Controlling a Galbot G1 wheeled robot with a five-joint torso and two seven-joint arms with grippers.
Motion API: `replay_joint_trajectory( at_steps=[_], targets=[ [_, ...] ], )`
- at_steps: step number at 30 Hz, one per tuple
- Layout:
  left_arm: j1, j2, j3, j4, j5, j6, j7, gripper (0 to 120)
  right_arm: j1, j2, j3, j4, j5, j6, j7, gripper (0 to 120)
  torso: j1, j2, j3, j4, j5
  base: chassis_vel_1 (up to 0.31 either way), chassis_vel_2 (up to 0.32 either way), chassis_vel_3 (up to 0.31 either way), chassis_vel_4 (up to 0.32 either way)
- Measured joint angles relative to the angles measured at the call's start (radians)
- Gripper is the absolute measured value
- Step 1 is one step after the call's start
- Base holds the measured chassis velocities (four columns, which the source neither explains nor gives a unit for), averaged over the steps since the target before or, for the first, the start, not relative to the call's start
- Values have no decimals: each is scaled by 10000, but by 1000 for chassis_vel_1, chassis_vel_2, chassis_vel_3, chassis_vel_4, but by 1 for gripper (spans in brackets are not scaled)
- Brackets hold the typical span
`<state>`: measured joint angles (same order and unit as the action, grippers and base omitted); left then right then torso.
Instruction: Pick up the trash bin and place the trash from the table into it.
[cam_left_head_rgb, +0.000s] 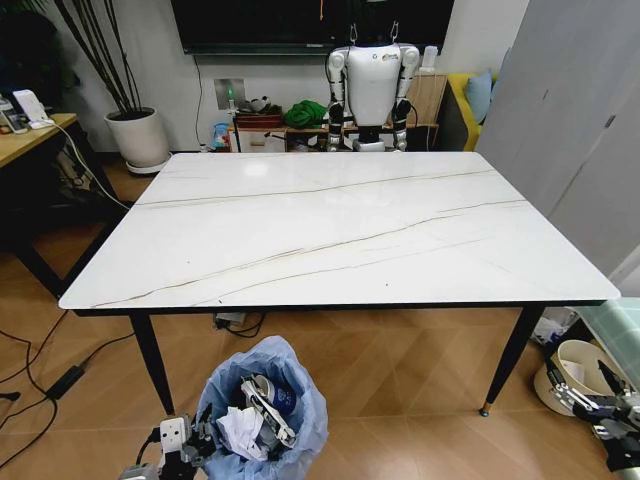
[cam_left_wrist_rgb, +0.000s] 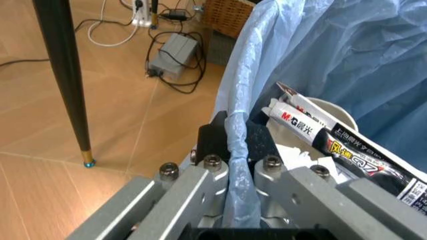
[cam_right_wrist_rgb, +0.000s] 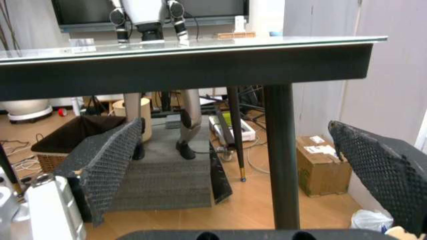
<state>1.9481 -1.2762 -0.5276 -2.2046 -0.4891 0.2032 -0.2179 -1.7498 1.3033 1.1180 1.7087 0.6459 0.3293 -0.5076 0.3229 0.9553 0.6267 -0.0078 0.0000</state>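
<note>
Nearest to us, in the left wrist view, we find the left gripper (cam_left_wrist_rgb: 239, 150) clamped on the rim of the trash bin (cam_left_wrist_rgb: 333, 65): its two black pads (cam_left_wrist_rgb: 212, 137) pinch a fold of the crinkled light-blue bag liner between them. Inside the bin we note a thin white printed tube (cam_left_wrist_rgb: 303, 125) lying against a black printed package (cam_left_wrist_rgb: 373, 160), with a white round disc partly visible behind them. From the head view, the bin (cam_left_head_rgb: 262, 405) sits low at the front, in front of the table's near edge and beside its near left leg; whether it rests on the wooden floor or hangs clear of it, we cannot tell. It holds crumpled white tissue (cam_left_head_rgb: 240, 432), the tube and a blue item. The left gripper (cam_left_head_rgb: 195, 438) meets the bin at its left rim. The right gripper (cam_left_head_rgb: 598, 395) hangs low at the right, below table height and well apart from the bin; in the right wrist view its two textured black fingers (cam_right_wrist_rgb: 110, 165) stand wide apart with nothing between them, facing a black table leg (cam_right_wrist_rgb: 281, 155). Beyond, the table (cam_left_head_rgb: 340, 225) presents a bare white marble-look top with thin dark veins. Farther still, a white humanoid robot (cam_left_head_rgb: 372, 85) stands behind the far edge, and a white plant pot (cam_left_head_rgb: 138, 138) stands at the far left.
</note>
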Motion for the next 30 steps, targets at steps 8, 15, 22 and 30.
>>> replay_joint_trajectory(
  at_steps=[8,15,22,30],
  targets=[
    [-89,-29,-64,126,-299,90,-143,0,0,0,0,0,0,0,0,100,-148,-343,-196,0,0,0,0,0,0],
    [-204,-27,-96,281,-591,173,-285,0,0,0,0,0,0,0,0,100,-302,-694,-394,0,0,0,0,0,0],
    [-376,-50,-166,512,-834,233,-383,0,0,0,0,0,0,0,0,100,-411,-938,-528,0,0,0,0,0,0],
    [-657,-23,-229,969,-1016,300,-443,0,0,0,0,0,0,0,0,100,-578,-1342,-764,0,-1,0,0,0,0]
  ],
)
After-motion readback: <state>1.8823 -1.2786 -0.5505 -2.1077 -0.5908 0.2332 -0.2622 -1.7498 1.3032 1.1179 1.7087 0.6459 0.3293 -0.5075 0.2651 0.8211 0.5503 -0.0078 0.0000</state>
